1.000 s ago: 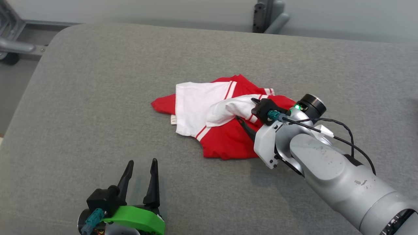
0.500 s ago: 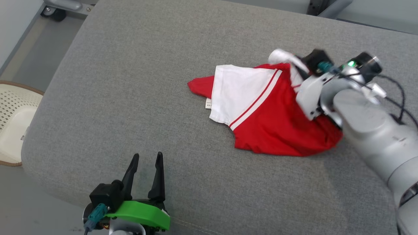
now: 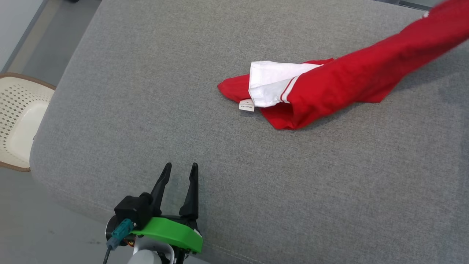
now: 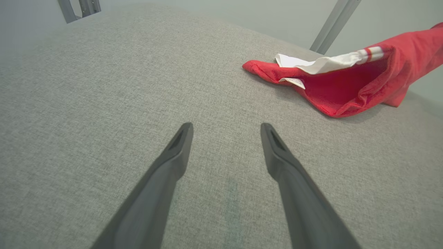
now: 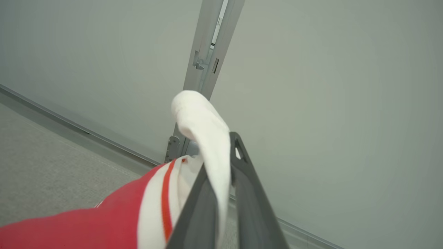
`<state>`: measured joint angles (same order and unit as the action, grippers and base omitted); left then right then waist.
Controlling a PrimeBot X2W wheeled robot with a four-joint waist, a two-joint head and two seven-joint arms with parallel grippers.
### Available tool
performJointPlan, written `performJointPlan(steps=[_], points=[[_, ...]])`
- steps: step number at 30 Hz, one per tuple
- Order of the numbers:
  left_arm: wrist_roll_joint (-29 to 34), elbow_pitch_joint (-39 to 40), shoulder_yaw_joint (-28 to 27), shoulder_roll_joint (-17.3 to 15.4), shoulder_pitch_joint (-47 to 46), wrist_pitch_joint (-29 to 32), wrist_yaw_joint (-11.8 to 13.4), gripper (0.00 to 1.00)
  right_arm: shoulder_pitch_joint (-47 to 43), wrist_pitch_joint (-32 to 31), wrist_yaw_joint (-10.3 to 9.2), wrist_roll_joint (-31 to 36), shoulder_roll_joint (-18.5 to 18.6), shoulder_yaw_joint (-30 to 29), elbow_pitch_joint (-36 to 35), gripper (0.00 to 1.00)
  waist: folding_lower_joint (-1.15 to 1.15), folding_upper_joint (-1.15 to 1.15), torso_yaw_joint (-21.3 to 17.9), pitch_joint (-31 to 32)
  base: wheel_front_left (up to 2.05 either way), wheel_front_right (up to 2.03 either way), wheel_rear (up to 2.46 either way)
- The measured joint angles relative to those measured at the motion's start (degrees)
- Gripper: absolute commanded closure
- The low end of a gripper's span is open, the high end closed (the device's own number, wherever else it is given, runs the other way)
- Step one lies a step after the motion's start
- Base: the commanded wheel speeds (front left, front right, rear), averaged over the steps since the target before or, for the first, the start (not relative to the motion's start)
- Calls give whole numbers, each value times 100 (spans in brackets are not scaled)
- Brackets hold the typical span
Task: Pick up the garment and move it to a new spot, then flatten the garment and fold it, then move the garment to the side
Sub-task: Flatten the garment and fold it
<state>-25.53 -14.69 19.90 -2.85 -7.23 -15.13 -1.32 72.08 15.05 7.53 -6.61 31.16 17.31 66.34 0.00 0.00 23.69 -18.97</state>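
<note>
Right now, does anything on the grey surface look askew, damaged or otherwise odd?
Nothing damaged or spilled. The garment is half lifted: the right gripper is shut on its white part, with red cloth stretched toward the head view's upper right, while the other end lies bunched on the grey surface.

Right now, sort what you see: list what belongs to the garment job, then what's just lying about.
Job: red and white garment, one end lifted, the other on the grey padded table; right jaws, shut on its white cloth; left jaws, open and empty near the table's edge.
Lying about: cream perforated basket on the floor; grey metal post by the wall.
</note>
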Motion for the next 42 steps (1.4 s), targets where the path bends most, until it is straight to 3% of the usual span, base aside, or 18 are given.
performJointPlan(steps=[3, 8, 12, 18, 22, 25, 32, 42], points=[[1, -41, 3, 3, 8, 0, 16, 0, -395, 0, 0, 383, -4, -575, 405, 0, 0, 0, -43, 17, 0, 0, 0], [44, -79, -67, 3, 16, 0, 15, 0, -1288, 1, 0, 544, -103, -1889, 271, 0, 0, 0, -249, 114, 0, 0, 0], [108, -127, -186, 4, 42, 0, 9, 0, -2330, 2, 0, 712, -622, -2649, -457, 0, 0, 0, -458, 290, 0, 0, 0], [277, -221, -419, 5, 226, 0, -8, 0, -3542, 1, 0, 818, -1557, -2749, -1660, 0, 0, 0, -737, 668, 0, 0, 0], [341, -237, -521, 4, 401, 0, -25, 0, -4339, 0, -1, 524, -2193, -2089, -2472, 0, 0, 0, -941, 986, 0, 0, 0], [347, -240, -510, 3, 416, 0, -64, 0, -4535, 1, 0, 356, -2436, -1341, -2787, 0, 0, 0, -1043, 1112, 0, 0, 0], [250, -240, -276, 4, 359, 0, -74, 0, -3952, -25, -1, 110, -2495, 457, -2725, 0, 0, 0, -928, 1128, 0, 0, 0], [-9, -267, -107, 0, 344, -1, -10, 0, -2955, -364, 0, -245, -2292, 3069, -1948, 0, 0, 0, -249, 910, 0, 0, 0]])
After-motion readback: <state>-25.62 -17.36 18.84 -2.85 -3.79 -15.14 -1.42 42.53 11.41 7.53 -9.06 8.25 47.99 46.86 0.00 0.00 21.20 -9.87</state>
